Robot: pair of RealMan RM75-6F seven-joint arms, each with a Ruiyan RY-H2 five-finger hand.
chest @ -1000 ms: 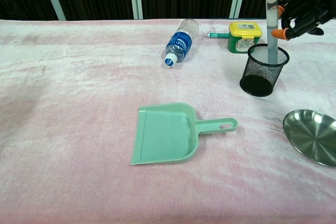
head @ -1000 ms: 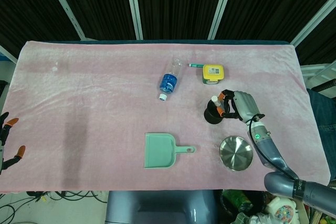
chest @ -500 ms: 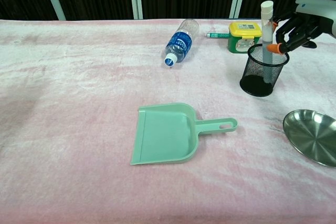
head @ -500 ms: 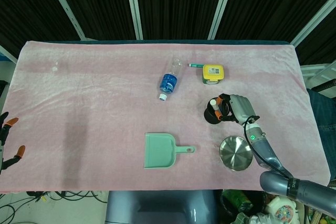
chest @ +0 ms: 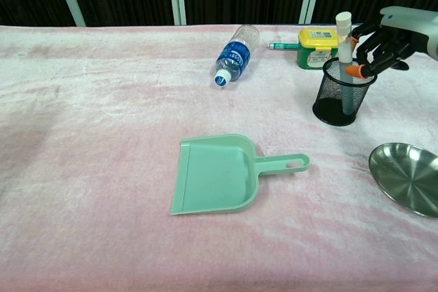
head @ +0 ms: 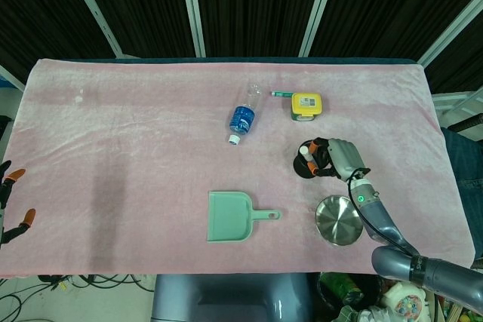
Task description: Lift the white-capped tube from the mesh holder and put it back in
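The white-capped tube [chest: 343,44] stands upright with its lower end inside the black mesh holder [chest: 340,99], the cap well above the rim. My right hand [chest: 387,31] pinches the tube from the right, just above the rim, with orange fingertips [chest: 355,70] against it. From the head view the tube's cap [head: 305,151] shows over the holder [head: 304,167], and the right hand [head: 340,157] reaches in from the right. My left hand [head: 10,200] is at the far left edge, off the table, fingers apart and holding nothing.
A green dustpan [chest: 220,173] lies in the middle. A steel bowl [chest: 408,178] sits right of it, near the holder. Behind are a water bottle [chest: 235,53] on its side, a yellow box [chest: 318,46] and a green pen [head: 281,93].
My right hand has come down with the tube, and the tube has sunk deeper into the mesh holder. The left hand has not moved.
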